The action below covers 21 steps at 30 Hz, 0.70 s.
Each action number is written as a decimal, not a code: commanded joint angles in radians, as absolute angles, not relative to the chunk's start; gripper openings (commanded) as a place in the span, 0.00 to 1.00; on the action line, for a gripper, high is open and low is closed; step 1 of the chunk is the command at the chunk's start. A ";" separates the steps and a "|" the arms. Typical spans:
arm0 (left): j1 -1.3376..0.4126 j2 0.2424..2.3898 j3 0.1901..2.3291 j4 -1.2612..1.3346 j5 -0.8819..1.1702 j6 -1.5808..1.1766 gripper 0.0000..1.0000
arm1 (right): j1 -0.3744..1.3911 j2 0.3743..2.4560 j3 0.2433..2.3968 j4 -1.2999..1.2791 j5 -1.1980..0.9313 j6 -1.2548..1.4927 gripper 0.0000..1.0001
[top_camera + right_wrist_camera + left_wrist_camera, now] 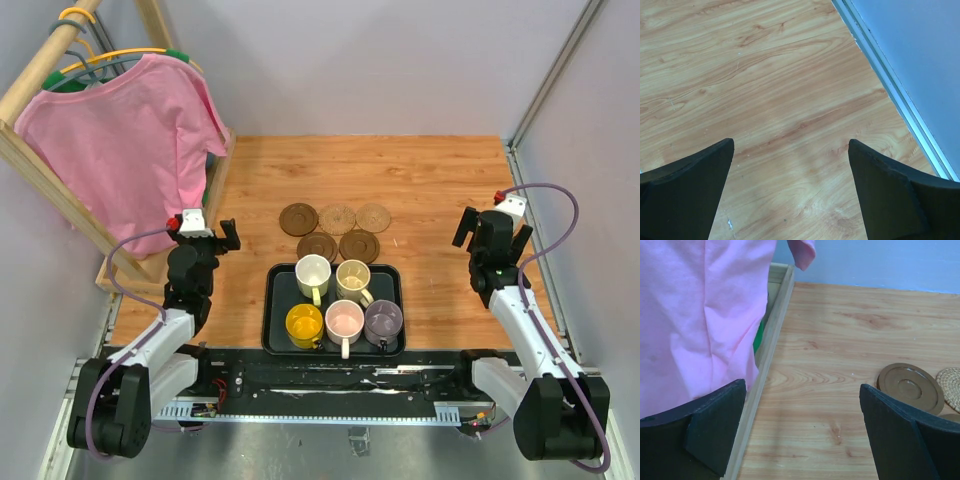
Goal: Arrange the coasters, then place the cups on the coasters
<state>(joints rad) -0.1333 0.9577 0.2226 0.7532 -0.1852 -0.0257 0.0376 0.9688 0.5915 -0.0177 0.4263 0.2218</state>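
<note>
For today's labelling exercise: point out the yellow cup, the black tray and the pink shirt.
yellow cup point(304, 322): overhead view, on its inside.
black tray point(278, 292): overhead view, on the bare floor near its left rim.
pink shirt point(120, 140): overhead view, on the middle of the front.

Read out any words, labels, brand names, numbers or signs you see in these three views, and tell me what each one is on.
No text can be read in any view.
The coasters carry carved patterns only, no letters.
The cups, black tray and pink shirt show no print.
Any marking on the base rail is too small to read.
</note>
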 commanded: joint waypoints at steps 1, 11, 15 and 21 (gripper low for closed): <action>-0.138 0.938 0.209 0.798 -0.212 -0.014 1.00 | 0.034 0.954 0.579 0.006 0.484 0.235 0.98; -0.138 0.921 0.194 0.814 -0.241 -0.020 1.00 | 0.034 0.954 0.578 0.010 0.479 0.230 0.98; -0.138 0.911 0.188 0.822 -0.266 -0.041 1.00 | 0.034 0.956 0.581 0.010 0.481 0.249 0.98; -0.137 0.885 0.193 0.814 -0.363 -0.105 1.00 | 0.034 0.974 0.600 0.020 0.351 0.249 0.98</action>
